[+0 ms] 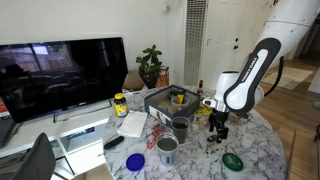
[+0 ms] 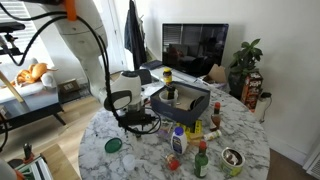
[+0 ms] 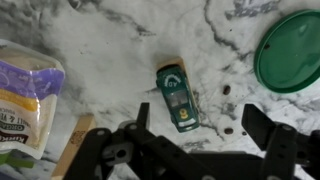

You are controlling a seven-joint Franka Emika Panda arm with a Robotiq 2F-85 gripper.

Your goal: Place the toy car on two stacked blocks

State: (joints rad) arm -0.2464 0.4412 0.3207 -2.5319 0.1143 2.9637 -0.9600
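On veined marble (image 3: 100,30), glossy green toy car (image 3: 178,98), hand (image 3: 195,120) spread above

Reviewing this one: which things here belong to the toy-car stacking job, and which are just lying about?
Job: toy car; gripper, open above it; wooden piece, possibly a block. Stacked blocks not clearly visible.
Lying about: green lid; food pouch; cups; bottles; TV; plant.

end effector (image 2: 137,124) low over marble tbl (image 2: 146,161) | green lid (image 2: 113,145) nr
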